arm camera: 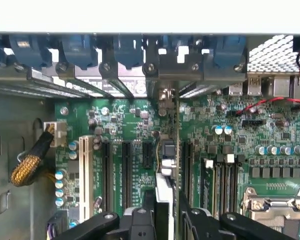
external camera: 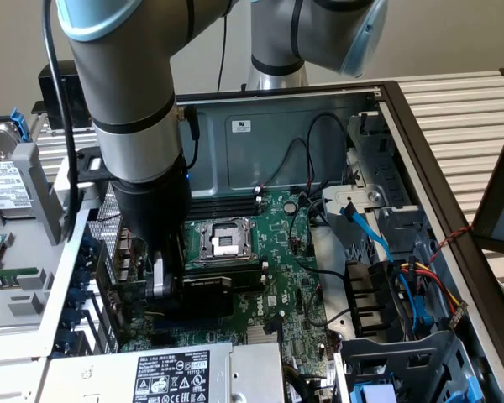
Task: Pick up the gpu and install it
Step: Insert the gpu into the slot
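Note:
The gpu (external camera: 212,290) is a short card with a black shroud, standing on edge low over the green motherboard (external camera: 290,277) inside the open computer case. My gripper (external camera: 166,290) is shut on it from above. In the wrist view the gpu (arm camera: 166,160) appears edge-on between my two black fingers (arm camera: 140,225), in line with an expansion slot. Its silver end bracket (arm camera: 163,95) sits against the case's rear wall of slot openings. My gripper (arm camera: 166,222) straddles the card's top edge. Whether the card's connector is fully down in the slot is hidden.
Empty expansion slots (arm camera: 126,170) lie beside the card, with memory slots (arm camera: 222,177) and the processor socket (external camera: 223,239) on the other side. Blue slot latches (arm camera: 127,50) line the rear wall. A power supply (external camera: 168,374), drive cage with cables (external camera: 378,252) and a braided cable (arm camera: 27,167) crowd the case.

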{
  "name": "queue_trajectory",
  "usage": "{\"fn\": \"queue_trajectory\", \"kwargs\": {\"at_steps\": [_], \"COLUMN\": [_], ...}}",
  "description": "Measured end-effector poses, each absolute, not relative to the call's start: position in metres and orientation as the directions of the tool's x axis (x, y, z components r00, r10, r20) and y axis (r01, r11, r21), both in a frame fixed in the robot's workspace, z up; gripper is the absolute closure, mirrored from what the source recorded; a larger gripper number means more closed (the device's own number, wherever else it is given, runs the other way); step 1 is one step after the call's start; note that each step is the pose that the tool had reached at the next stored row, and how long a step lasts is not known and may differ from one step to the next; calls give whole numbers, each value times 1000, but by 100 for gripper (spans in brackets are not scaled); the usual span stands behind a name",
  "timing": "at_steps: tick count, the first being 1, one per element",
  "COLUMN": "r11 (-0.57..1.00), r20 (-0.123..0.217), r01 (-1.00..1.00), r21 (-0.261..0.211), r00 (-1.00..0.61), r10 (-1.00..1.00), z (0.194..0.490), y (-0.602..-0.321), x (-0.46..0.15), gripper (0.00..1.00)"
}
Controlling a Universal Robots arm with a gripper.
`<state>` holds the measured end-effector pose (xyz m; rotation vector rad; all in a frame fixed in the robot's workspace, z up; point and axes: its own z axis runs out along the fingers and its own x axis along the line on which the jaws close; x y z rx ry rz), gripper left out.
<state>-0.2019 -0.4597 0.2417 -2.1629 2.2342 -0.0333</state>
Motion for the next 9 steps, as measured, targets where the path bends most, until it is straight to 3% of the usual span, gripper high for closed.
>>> {"fn": "queue_trajectory", "kwargs": {"at_steps": [2,9], "r11": [32,32], "r20": [-8,-8], "r01": [-999,-999], "r21": [-38,-38], "r00": [-31,-32], "r10": [-999,-999], "z": [242,250], "y": [-460,-460], "x": [-201,-201], "gripper": [66,66]}}
